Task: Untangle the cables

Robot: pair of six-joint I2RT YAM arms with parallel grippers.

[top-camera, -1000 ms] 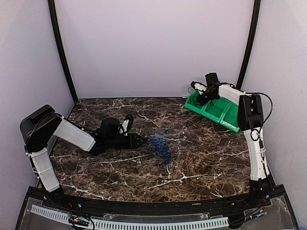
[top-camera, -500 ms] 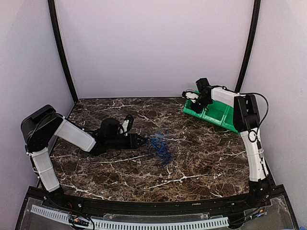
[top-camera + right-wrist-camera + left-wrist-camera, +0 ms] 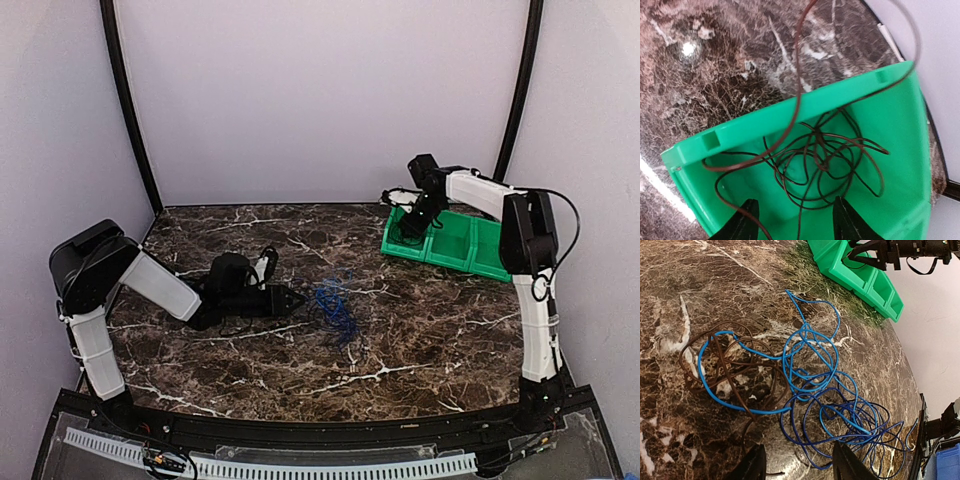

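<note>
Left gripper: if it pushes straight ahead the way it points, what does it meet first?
Probably the cables, the blue loops lying just ahead of the left gripper; depth is hard to judge.

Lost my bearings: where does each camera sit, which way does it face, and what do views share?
Top external: above and behind the bases, looking down on the brown marble table; left arm and right arm show.
Left wrist: low over the table, facing the tangle of thin blue and dark cables; open left pincer at bottom.
Right wrist: above the green plastic bin, looking into it at a dark wire; open right pincer at bottom.
Shared: all three show the bin.
</note>
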